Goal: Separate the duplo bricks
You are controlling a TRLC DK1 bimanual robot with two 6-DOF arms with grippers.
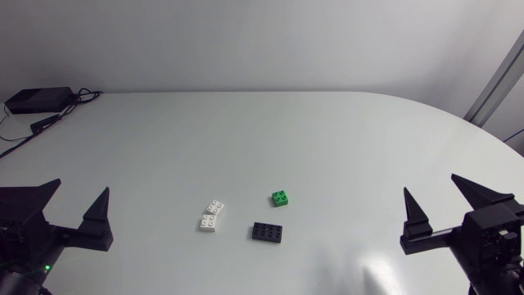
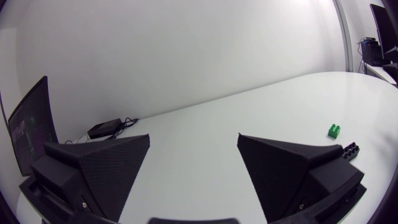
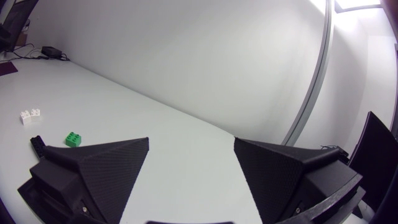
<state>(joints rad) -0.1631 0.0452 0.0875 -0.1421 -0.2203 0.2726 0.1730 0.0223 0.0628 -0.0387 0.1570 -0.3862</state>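
Both arms sit at the side edges of the desk [image 1: 246,131], with the left tool [image 1: 81,188] and right tool [image 1: 430,184] spread wide and holding nothing, probably so either can go in. The green brick [image 1: 282,197] and black brick [image 1: 268,232] lie mid-desk, near each other but apart. The white bricks [image 1: 212,217] look like two joined at an offset, so that's likely the pair to pull apart.

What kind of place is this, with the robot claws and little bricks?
Probably a robot practice lab: a plain white table, an open left claw and right claw at its sides, and just white bricks, a green brick and a black brick laid out.
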